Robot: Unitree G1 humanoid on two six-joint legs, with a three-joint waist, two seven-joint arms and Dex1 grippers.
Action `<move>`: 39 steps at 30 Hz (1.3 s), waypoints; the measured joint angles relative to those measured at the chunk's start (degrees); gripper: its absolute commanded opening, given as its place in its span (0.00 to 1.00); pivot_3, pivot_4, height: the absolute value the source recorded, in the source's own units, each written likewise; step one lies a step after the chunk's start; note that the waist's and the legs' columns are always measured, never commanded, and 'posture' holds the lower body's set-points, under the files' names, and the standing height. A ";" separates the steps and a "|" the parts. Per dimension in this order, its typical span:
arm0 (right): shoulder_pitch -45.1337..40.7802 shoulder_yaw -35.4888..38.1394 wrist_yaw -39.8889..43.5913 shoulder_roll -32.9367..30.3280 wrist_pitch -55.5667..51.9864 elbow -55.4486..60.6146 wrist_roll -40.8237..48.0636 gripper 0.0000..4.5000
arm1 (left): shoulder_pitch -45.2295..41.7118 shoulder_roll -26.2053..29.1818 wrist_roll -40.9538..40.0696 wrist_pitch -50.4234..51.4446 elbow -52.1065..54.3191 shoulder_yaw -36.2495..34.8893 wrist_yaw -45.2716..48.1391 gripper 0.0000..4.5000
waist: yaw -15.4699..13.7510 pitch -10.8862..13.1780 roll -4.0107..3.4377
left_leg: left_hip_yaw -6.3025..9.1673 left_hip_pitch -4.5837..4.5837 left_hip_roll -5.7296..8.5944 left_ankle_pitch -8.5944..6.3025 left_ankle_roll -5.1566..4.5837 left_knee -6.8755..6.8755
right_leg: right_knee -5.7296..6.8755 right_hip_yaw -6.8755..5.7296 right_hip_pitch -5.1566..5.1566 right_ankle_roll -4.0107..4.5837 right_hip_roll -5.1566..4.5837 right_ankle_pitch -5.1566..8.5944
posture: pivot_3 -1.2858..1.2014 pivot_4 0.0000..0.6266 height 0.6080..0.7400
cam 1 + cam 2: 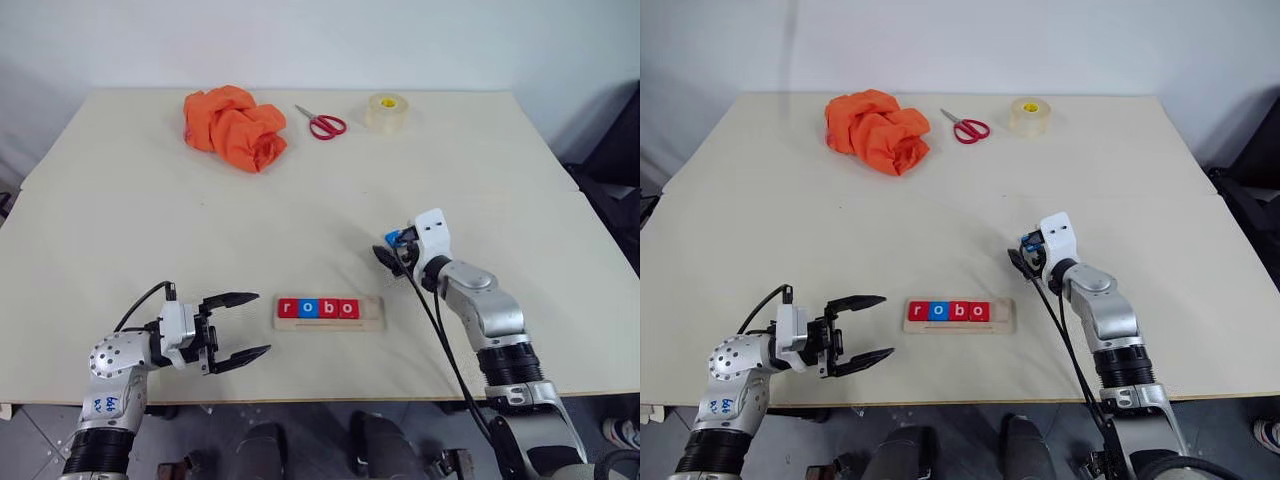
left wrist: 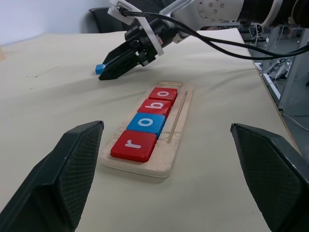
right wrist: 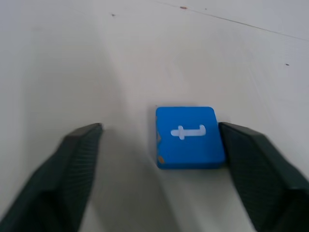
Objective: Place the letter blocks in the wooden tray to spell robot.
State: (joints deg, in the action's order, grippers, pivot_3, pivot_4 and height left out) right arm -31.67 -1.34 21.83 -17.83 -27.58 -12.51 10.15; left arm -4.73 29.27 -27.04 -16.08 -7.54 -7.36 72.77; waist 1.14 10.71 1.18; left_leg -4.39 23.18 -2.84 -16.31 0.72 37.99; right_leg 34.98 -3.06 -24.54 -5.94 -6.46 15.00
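Even bright light, soft shadows.

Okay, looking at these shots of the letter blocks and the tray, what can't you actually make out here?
- Blue t block: in the head views the right tool covers most of it.
- Whether that tool's finger touches the block: right wrist view, too blurred.
- Wooden tray: far end behind the o block, left wrist view.
- Left tool open, the rear of its fingers cut off in its wrist view.

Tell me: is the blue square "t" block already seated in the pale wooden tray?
No: the blue square "t" block lies on the table between the right gripper's open fingers.
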 measured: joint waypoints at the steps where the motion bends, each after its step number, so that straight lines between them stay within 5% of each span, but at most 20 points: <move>1: -0.01 0.00 -0.01 0.17 0.30 -0.22 0.00 0.56 | 0.00 0.02 0.00 0.00 0.00 0.00 -0.01 1.00 | 0.06 0.00 0.00 | 0.00 0.00 0.01 0.00 0.00 0.00 | 0.00 0.00 0.00 0.00 -0.01 0.00 | 0.52 0.24 1.00; 4: -0.07 0.00 -0.10 0.50 1.20 -0.76 0.00 0.33 | 0.00 0.05 0.00 0.00 0.06 0.00 0.00 1.00 | 0.27 0.00 0.00 | 0.00 0.00 0.02 0.00 0.00 0.00 | 0.01 0.00 0.01 0.00 -0.04 0.00 | 0.52 0.24 1.00; 10: 2.90 1.89 -2.24 0.33 -2.86 5.26 0.24 0.32 | -0.27 0.17 -0.04 0.09 0.06 0.10 0.62 1.00 | 0.29 0.01 -0.01 | 0.02 0.04 0.02 0.00 0.00 -0.01 | -0.03 -0.01 -0.01 0.00 -0.07 0.00 | 0.52 0.24 1.00; 20: 23.78 7.84 -7.16 -0.52 -25.85 43.77 5.54 0.32 | -5.74 -0.06 -0.15 0.46 -4.80 1.85 4.47 1.00 | 0.25 0.02 -0.04 | 0.09 0.07 0.01 -0.01 0.02 -0.12 | -0.12 -0.07 -0.03 0.04 -0.03 0.03 | 0.52 0.24 1.00; 25: 29.01 10.09 -10.62 1.80 -33.73 53.46 7.16 0.32 | -8.90 -0.59 -0.14 0.40 -7.78 2.38 6.27 1.00 | 0.45 0.02 -0.04 | 0.05 0.01 0.01 0.00 0.00 -0.09 | -0.14 -0.02 -0.01 0.00 -0.02 0.00 | 0.52 0.24 1.00; 34: 31.22 10.46 -11.35 2.64 -32.59 53.98 7.08 0.99 | -11.03 -1.51 0.02 -0.19 -11.23 2.90 7.85 1.00 | 0.34 0.02 -0.04 | 0.06 0.06 0.02 -0.01 0.00 -0.10 | -0.20 -0.04 -0.01 0.02 0.00 0.01 | 0.52 0.24 1.00; 39: 31.50 10.45 -7.63 -3.57 -32.13 53.60 7.38 0.99 | -10.68 -1.51 0.01 -0.44 -11.18 2.87 7.86 1.00 | 0.35 0.02 -0.04 | 0.06 0.05 0.03 -0.01 0.00 -0.10 | -0.22 -0.03 0.00 0.01 -0.01 0.01 | 0.52 0.24 1.00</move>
State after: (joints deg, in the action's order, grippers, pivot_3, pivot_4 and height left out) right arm -0.17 9.11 14.20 -21.40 -59.72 41.08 17.53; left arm -15.41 27.76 -27.03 -16.52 -18.72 -4.49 80.63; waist 1.49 10.73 1.14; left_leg -4.33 23.24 -2.81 -16.32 0.72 37.89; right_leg 34.76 -3.09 -24.54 -5.93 -6.48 15.01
